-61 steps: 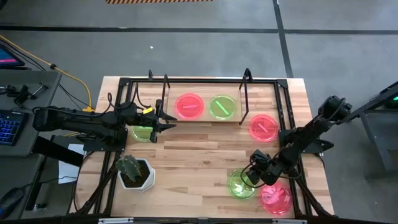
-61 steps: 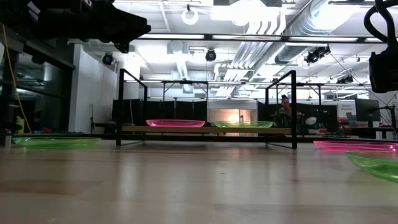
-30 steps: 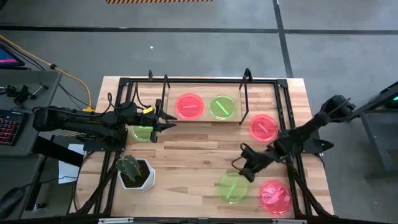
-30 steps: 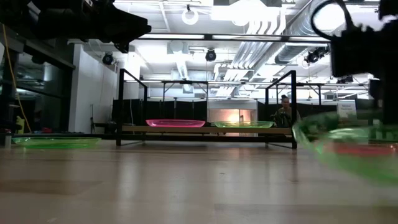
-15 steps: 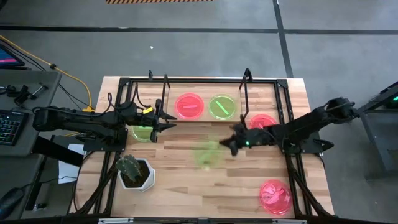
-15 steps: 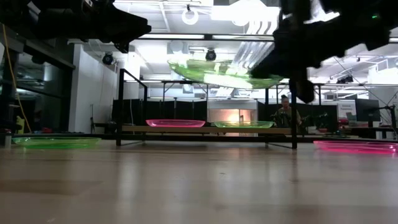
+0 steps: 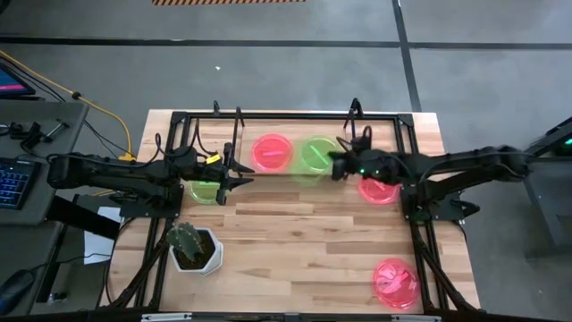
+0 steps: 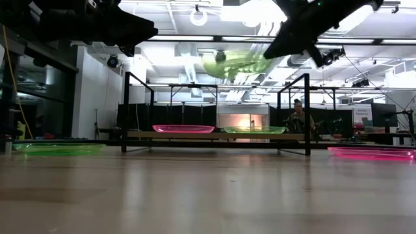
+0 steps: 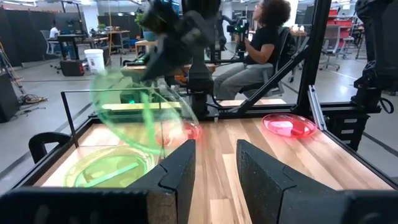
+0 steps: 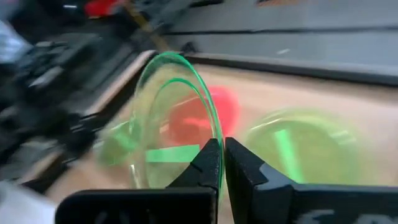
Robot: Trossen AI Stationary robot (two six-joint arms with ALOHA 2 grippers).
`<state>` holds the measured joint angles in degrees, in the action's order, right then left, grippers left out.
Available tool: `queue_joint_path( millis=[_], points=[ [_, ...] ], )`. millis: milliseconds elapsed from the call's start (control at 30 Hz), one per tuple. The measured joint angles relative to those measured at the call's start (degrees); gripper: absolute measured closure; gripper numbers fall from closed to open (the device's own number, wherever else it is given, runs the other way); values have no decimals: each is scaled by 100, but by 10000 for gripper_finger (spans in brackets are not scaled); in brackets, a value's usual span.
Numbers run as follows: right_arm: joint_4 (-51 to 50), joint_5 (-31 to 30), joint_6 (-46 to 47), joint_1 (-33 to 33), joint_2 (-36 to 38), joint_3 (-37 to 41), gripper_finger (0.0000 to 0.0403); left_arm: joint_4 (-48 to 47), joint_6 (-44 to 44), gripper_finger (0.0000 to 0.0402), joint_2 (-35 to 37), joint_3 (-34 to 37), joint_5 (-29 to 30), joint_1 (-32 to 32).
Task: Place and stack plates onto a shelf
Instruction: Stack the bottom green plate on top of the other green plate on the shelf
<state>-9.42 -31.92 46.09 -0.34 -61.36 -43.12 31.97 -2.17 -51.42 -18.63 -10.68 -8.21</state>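
My right gripper (image 7: 336, 165) is shut on a neon green plate (image 7: 308, 166) and holds it high over the shelf (image 7: 295, 138), where a pink plate (image 7: 273, 152) and a green plate (image 7: 320, 154) rest flat side by side on the wooden board. In the low view the held plate (image 8: 237, 65) hangs well above the board (image 8: 218, 134). My left gripper (image 7: 242, 179) stands open and level at the table's left, over another green plate (image 7: 205, 191) that lies flat on the table. My right gripper pinches the green plate's rim (image 10: 214, 132) between its two fingers, on the edge toward the table's right. The fingers come from the right, slanting a little downward. The plate is lifted clear and sits tilted out beyond the fingertips, above the shelf.
One pink plate (image 7: 378, 185) lies on the table just right of the shelf, and another (image 7: 394, 282) near the front right corner. A white pot with a cactus (image 7: 192, 248) stands front left. Black upright rods (image 7: 349, 134) frame the shelf. A person (image 9: 261, 43) sits beyond the table.
My right gripper has carried the green plate from low over the table's near right part up and toward the far edge, to above the shelf. The plate has gone from near table height to high and tilted.
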Motion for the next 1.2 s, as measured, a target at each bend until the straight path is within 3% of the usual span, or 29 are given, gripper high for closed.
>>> queue_joint_path(
  millis=[100, 367, 800, 1000, 1200],
  points=[
    [-928, -472, -43, -71, 31, -442, 403, 0, 0, 296, 0, 0, 1, -3],
    [-2154, -1445, -707, -201, 342, -1370, 403, -2, 0, 296, 2, 0, 31, -2],
    [-4519, -3562, 696, -590, 1498, -1682, 403, 81, 0, 296, 1, 0, 47, 0],
    [-5235, -3606, 831, -1135, 1406, -1682, 403, 155, 0, 296, 2, 0, 96, 0],
    [-5852, -2821, 1178, -1680, 1261, -1272, 403, 153, 0, 296, 2, 0, 98, 0]
  ],
)
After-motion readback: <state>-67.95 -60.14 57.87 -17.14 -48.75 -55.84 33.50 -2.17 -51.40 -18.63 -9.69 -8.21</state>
